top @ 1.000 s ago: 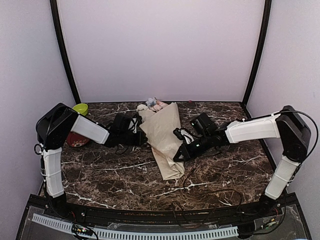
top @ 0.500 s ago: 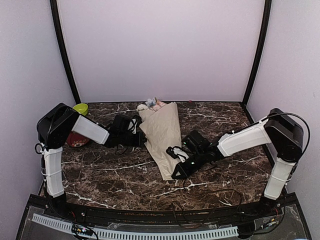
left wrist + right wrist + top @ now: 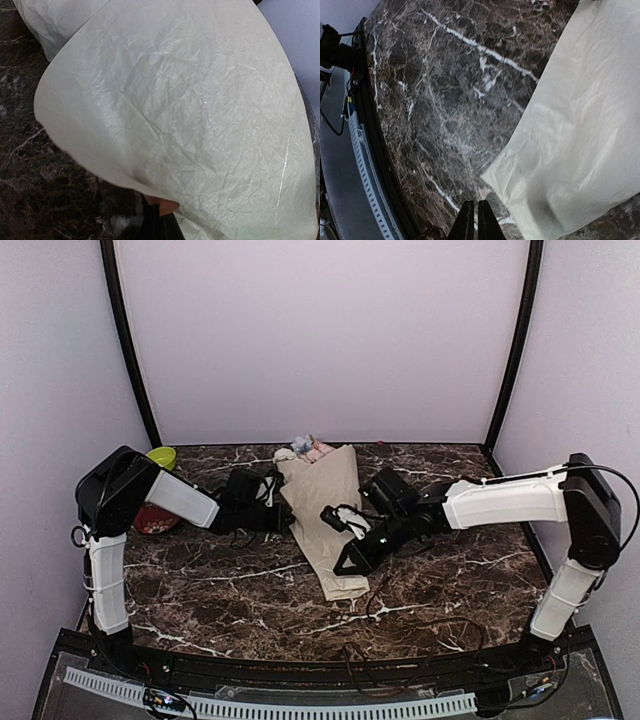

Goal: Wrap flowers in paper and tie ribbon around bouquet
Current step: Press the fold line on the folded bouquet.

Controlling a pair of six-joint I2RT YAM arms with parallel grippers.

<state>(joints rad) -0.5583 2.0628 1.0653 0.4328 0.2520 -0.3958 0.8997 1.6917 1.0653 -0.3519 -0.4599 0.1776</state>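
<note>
Stems hidden inside paper [image 3: 325, 510]. Flower heads [image 3: 305, 448] tiny at far end. In left wrist view, paper overruns the edges and left gripper [image 3: 157, 227] is mostly cropped. Green bowl [image 3: 161, 456] and red dish [image 3: 152, 523] partly hidden behind left arm [image 3: 180, 498]. Thin dark strand [image 3: 372, 595] too thin to identify.

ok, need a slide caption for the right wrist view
Right gripper, jaws shut, poised over the dark marble table beside the narrow tail end of the beige paper-wrapped bouquet.
</note>
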